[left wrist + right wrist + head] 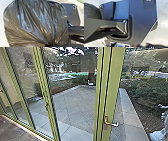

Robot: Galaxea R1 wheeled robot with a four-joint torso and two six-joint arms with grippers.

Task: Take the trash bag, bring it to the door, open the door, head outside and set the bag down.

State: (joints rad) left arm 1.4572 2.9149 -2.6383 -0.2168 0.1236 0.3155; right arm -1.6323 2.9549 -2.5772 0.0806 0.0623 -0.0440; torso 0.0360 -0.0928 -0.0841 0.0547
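A full black trash bag (36,23) fills out large in the left wrist view, its plastic drawn into folds that meet at a gathered neck. My left gripper (52,45) is shut on that neck, the bag hanging from it. Part of the same dark bag (90,11) also shows in the right wrist view, beyond the robot's jointed bar. In the head view, a green door frame (108,92) stands upright ahead with a metal handle (110,124) low on it. Whether the door is ajar, I cannot tell.
Green-framed glass panels (42,84) run to the left, above a brown floor (15,130). Grey paving (75,104) lies outside, with a pale edging strip (132,119) and bushes (147,89) to the right. A pale object (158,134) stands at the lower right.
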